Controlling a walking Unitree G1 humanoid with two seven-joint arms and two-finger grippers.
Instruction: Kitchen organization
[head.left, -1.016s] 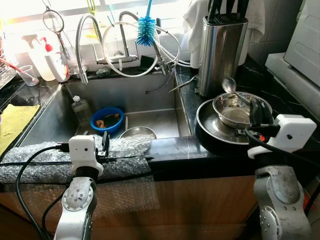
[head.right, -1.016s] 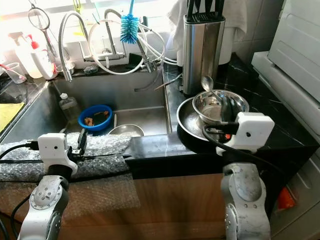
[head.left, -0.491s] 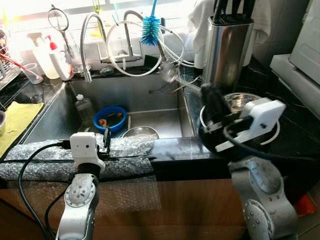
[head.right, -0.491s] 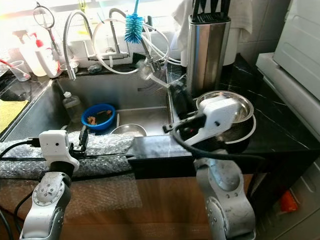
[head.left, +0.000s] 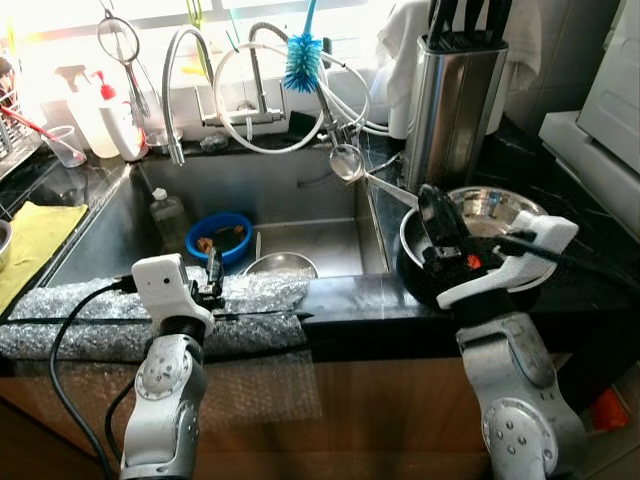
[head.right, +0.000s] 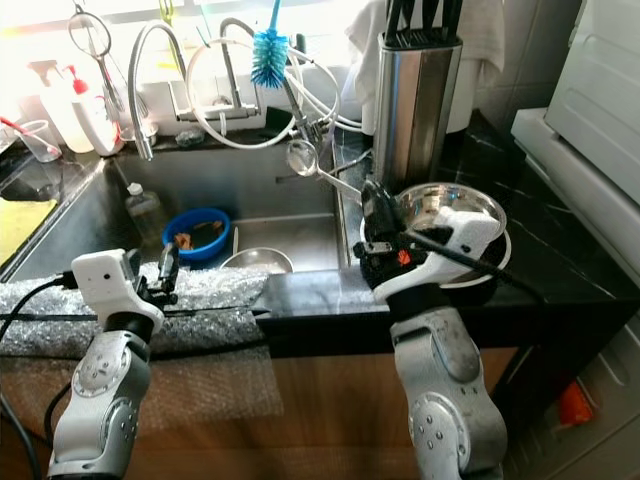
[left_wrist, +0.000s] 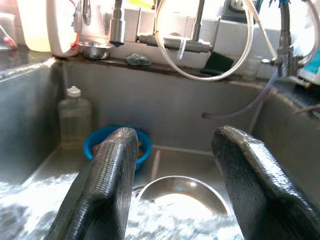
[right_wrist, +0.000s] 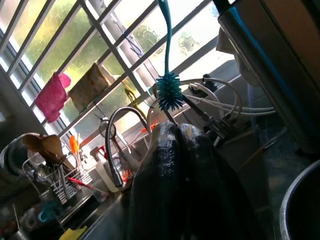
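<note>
My right gripper (head.left: 432, 212) is shut on the handle of a steel spoon (head.left: 346, 163). The spoon is held in the air, its bowl pointing out over the sink's right edge. Just right of the gripper, a steel bowl (head.left: 495, 207) sits inside a black pan (head.left: 412, 268) on the dark counter. In the right wrist view the fingers (right_wrist: 170, 185) are pressed together. My left gripper (head.left: 212, 280) is open above the bubble wrap (head.left: 90, 320) on the sink's front edge. Between its fingers (left_wrist: 107, 180) I see a blue bowl (left_wrist: 97, 142) and a steel bowl (left_wrist: 182, 190) down in the sink.
A plastic bottle (head.left: 165, 215) stands in the sink (head.left: 300, 195) at its left. Taps, hoses and a blue brush (head.left: 300, 55) hang behind it. A steel knife block (head.left: 455, 100) stands behind the pan. A yellow cloth (head.left: 25, 240) lies on the left counter.
My right gripper has lifted the spoon out of the steel bowl and swung it left toward the sink. The left gripper has stayed put; the camera shifted slightly.
</note>
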